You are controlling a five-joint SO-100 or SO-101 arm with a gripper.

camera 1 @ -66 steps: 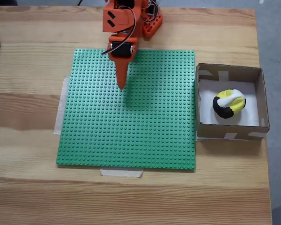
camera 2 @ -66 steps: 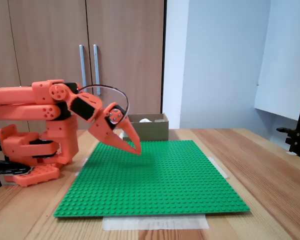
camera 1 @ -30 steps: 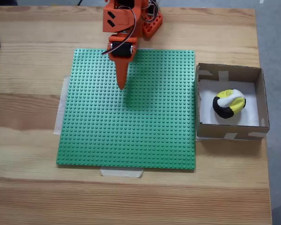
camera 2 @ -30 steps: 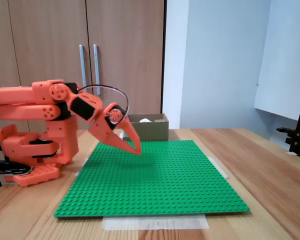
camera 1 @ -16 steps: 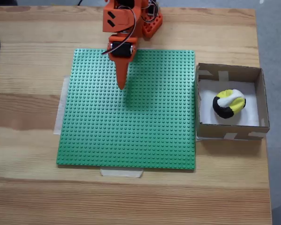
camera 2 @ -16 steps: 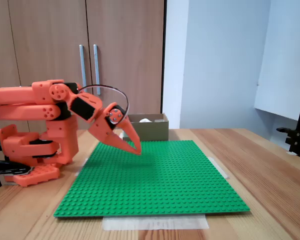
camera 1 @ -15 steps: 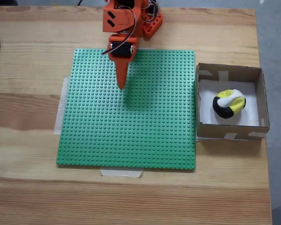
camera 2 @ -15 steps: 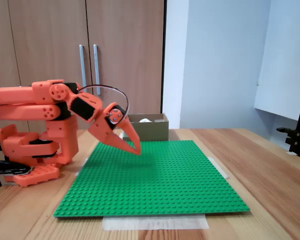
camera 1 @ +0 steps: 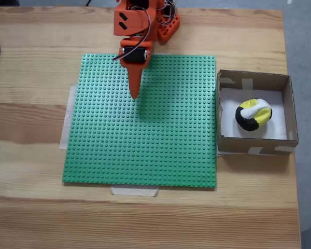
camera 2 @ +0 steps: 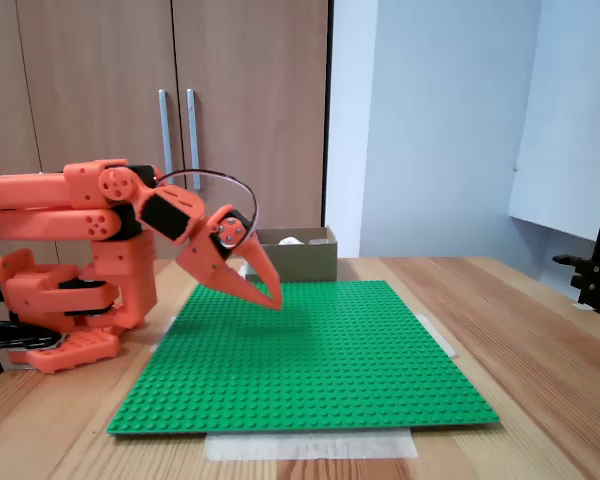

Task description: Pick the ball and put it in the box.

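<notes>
1. Inside the box (camera 1: 254,148), on its white bottom, sits the ball (camera 1: 253,114), touching no wall that I can make out; judged from this, the placing looks done and the step in hand is only to park the arm.
2. Over the green baseplate (camera 1: 145,145), near its far edge in the top-down fixed view, the gripper (camera 1: 135,94) hangs with its jaws pressed together into 1 narrow point, holding nothing; the side fixed view shows the gripper (camera 2: 273,297) tipped down just above the studs.
3. To finish well, I would keep the tip off the studs and fold the arm back toward its base (camera 1: 165,28) without swinging toward the box.
4. Relative to the gripper, the ball lies well apart, to the right and slightly lower in the top-down fixed view, beyond the baseplate's right edge.
</notes>
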